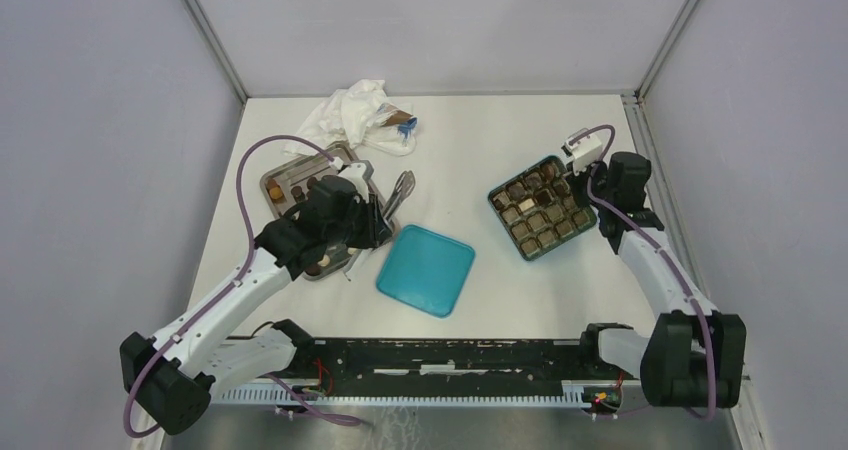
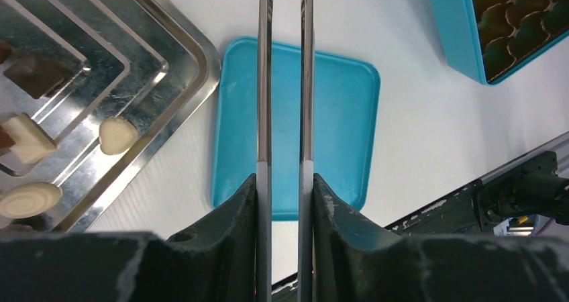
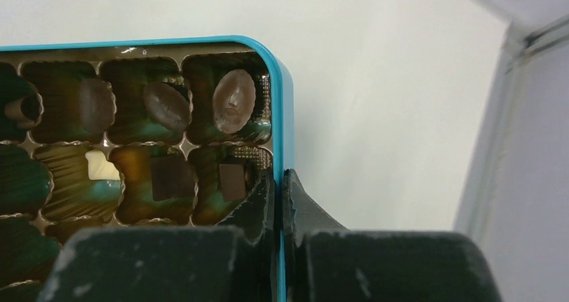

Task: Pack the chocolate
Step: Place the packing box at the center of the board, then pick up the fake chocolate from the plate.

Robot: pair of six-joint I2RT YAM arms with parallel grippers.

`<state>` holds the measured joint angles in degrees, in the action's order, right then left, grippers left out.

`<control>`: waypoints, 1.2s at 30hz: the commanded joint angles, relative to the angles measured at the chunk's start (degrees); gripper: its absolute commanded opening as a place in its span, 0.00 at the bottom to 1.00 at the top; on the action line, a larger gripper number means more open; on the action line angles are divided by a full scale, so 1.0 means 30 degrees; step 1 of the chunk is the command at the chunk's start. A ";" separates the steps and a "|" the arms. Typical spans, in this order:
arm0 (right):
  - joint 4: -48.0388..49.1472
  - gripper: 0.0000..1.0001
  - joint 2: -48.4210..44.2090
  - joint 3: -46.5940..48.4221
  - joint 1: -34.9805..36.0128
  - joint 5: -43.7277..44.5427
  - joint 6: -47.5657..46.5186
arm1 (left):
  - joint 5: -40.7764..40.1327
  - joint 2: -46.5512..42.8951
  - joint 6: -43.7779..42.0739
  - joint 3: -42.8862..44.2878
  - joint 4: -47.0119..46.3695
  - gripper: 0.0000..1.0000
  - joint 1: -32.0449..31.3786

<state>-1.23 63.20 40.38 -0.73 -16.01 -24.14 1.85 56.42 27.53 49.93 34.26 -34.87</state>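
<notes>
White links, black joints, purple cables; left pincer, right pincer dark.

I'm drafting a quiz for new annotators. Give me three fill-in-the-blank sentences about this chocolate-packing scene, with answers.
1. The right gripper is shut on the wall of the teal ____.
2. The left gripper is shut on metal tongs; loose chocolates lie on the metal ____.
3. The teal lid lies flat on the white ____.
Missing words: box; tray; table.

Tray at L, chocs on it; wrap behind tray; tongs beside tray's R edge; lid centre; box at R, chocs in its cells.
</notes>
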 commanded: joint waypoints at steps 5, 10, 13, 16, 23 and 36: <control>0.0443 0.00 0.4080 0.1450 -0.1503 -0.1592 0.4752 | -0.1942 0.0209 -0.1493 0.1295 0.0407 0.37 -0.0063; -0.0208 0.00 0.6195 0.1766 -0.1801 -0.0808 0.6302 | -0.2455 0.0188 -0.1527 0.1098 0.0724 0.38 -0.0036; -0.0654 0.02 0.7576 0.2068 -0.1894 -0.1193 0.6553 | -0.2921 0.0364 -0.1532 0.1038 0.0950 0.38 -0.0050; -0.1246 0.15 0.8408 0.2520 -0.2024 -0.1812 0.6373 | -0.3727 0.0636 -0.1423 0.1093 0.1369 0.39 -0.0021; -0.2342 0.55 0.6245 0.3095 -0.2377 -0.3670 0.4119 | -0.5449 0.1268 -0.1089 0.1461 0.2481 0.41 0.0221; -0.2518 0.75 0.3594 0.2088 -0.2465 -0.8869 0.1548 | -0.5586 0.3369 -0.0918 0.2407 0.4799 0.43 0.3503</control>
<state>-8.34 71.66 46.65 -8.01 -37.69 -17.45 -14.20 66.43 25.17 53.84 46.65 -25.32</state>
